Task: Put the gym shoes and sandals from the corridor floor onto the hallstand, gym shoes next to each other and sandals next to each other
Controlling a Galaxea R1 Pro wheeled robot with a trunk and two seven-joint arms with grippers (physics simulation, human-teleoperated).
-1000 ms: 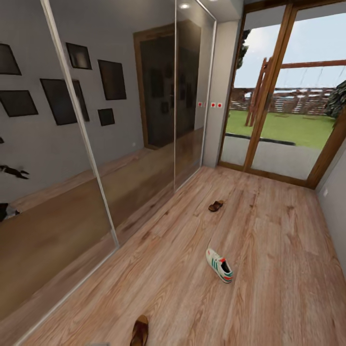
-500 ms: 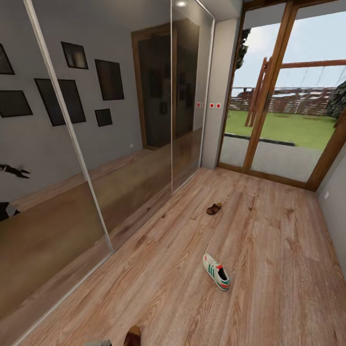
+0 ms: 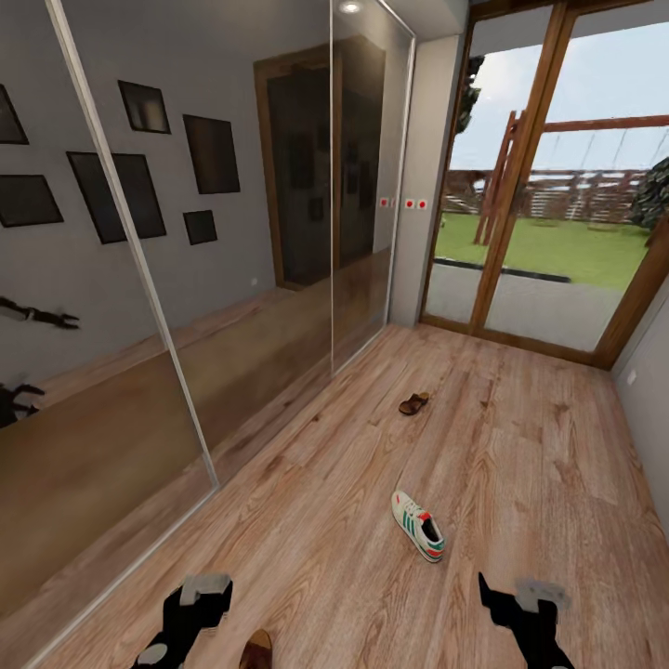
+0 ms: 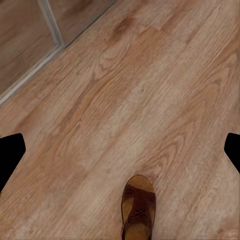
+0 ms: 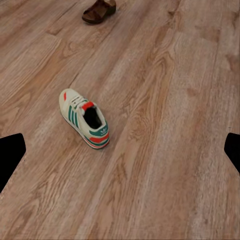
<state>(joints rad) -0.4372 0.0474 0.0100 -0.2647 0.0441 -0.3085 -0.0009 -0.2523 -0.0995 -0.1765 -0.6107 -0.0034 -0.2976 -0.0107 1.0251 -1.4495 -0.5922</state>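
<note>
Both arms raised low over the corridor floor (image 3: 520,446), grippers wide open and empty.
Left gripper (image 3: 190,609) hangs above 1 sandal (image 4: 138,207); right gripper (image 3: 520,604) near gym shoe (image 3: 419,525); second sandal (image 3: 414,403) farther off.

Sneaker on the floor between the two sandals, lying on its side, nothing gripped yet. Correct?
One thing is off: the sneaker is not on its side. The right wrist view shows it upright on its sole, opening facing up. The rest holds: in the head view it sits on the floor between the far sandal and the near sandal, and neither gripper holds anything.
</note>
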